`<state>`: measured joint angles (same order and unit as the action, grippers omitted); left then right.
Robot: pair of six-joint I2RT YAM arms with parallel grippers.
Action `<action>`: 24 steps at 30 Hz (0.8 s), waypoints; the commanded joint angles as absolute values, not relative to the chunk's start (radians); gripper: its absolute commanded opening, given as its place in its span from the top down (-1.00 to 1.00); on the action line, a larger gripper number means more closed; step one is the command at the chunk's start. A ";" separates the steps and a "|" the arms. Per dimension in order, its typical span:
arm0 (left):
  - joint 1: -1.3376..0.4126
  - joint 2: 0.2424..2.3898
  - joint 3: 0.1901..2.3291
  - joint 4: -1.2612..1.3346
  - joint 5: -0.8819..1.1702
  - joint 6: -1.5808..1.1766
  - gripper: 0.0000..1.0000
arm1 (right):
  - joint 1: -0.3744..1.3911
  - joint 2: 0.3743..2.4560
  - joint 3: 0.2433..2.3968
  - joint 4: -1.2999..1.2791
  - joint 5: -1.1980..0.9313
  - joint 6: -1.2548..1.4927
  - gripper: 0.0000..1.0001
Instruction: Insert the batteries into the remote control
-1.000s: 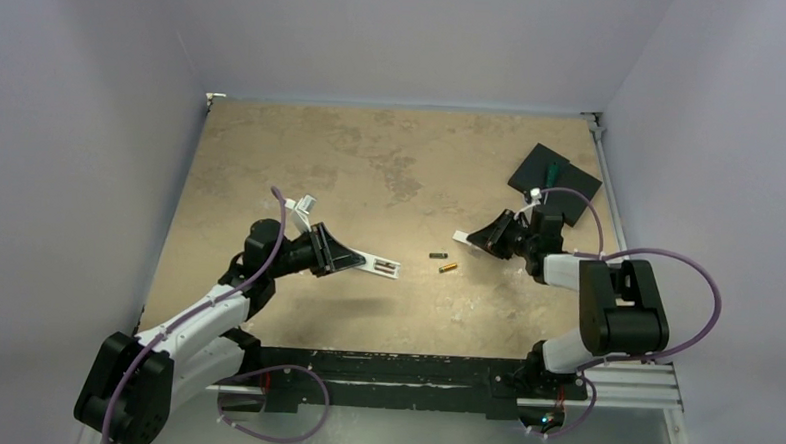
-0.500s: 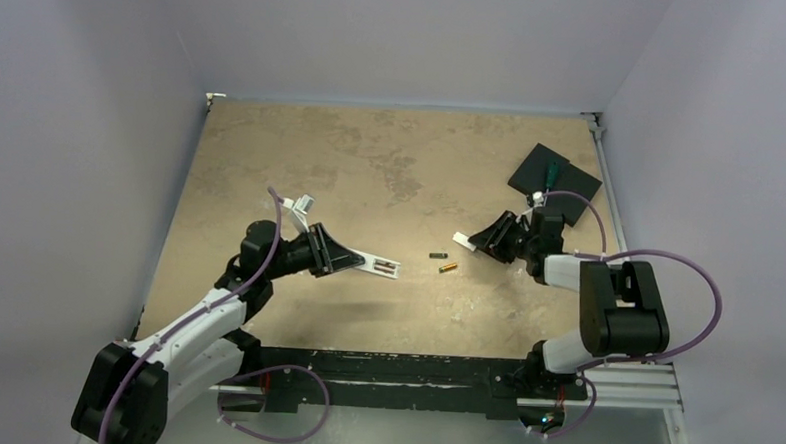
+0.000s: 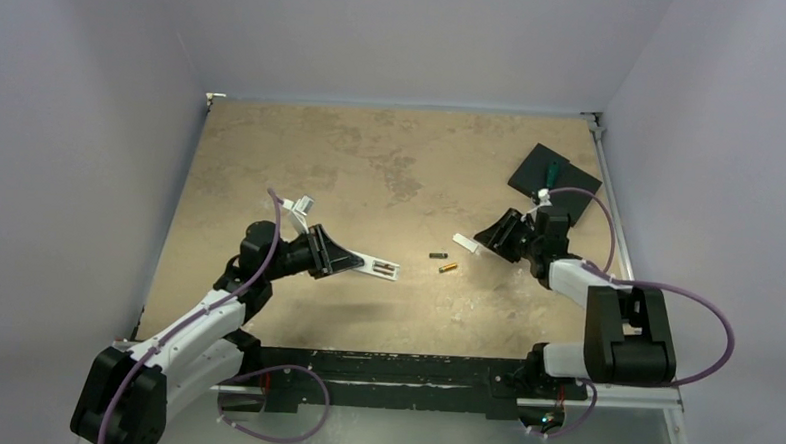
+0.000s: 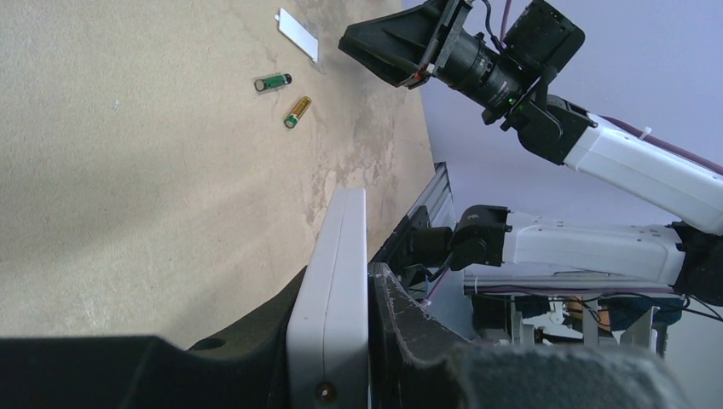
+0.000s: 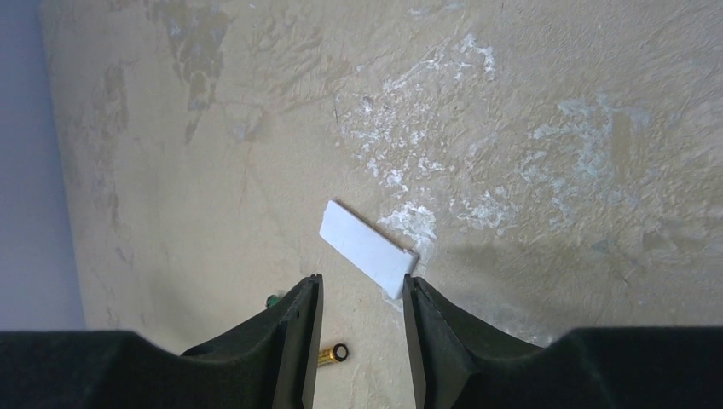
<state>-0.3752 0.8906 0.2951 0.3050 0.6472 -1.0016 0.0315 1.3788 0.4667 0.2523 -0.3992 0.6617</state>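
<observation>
My left gripper (image 3: 350, 260) is shut on the slim white remote control (image 3: 379, 267), held edge-on above the table; the same remote control (image 4: 338, 264) stands clamped between the dark fingers of the left gripper (image 4: 339, 274). Two batteries lie loose mid-table: a dark one (image 3: 437, 255) (image 4: 273, 82) and a gold one (image 3: 448, 267) (image 4: 296, 112) (image 5: 332, 354). A small flat white cover (image 3: 465, 244) (image 5: 367, 248) rests on the table. My right gripper (image 3: 485, 237) (image 5: 362, 290) is open just to the right of that cover, holding nothing.
A black square pad (image 3: 563, 179) with a green-handled screwdriver (image 3: 549, 174) on it lies at the far right, close to the table's right edge. The right arm (image 4: 614, 162) reaches across the left wrist view.
The right gripper has opened and let go of the white cover, which now lies flat on the table. That gripper drew back slightly to the right. The left arm held still.
</observation>
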 commanded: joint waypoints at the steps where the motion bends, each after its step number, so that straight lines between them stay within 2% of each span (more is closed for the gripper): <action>1: -0.373 0.876 0.296 0.313 0.658 -0.972 1.00 | 0.028 1.315 0.489 0.197 -0.363 0.582 0.07; 8: -0.373 0.900 0.294 0.336 0.653 -0.975 1.00 | 0.038 1.255 0.507 0.138 -0.409 0.506 0.10; 24: -0.374 0.980 0.267 0.452 0.650 -1.045 1.00 | 0.230 1.202 0.617 0.017 -0.278 0.424 0.04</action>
<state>-0.3752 0.9543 0.2882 0.3450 0.6468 -1.0088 0.1932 1.2221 0.5480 0.0547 -0.3244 0.4656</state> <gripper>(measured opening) 0.244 0.472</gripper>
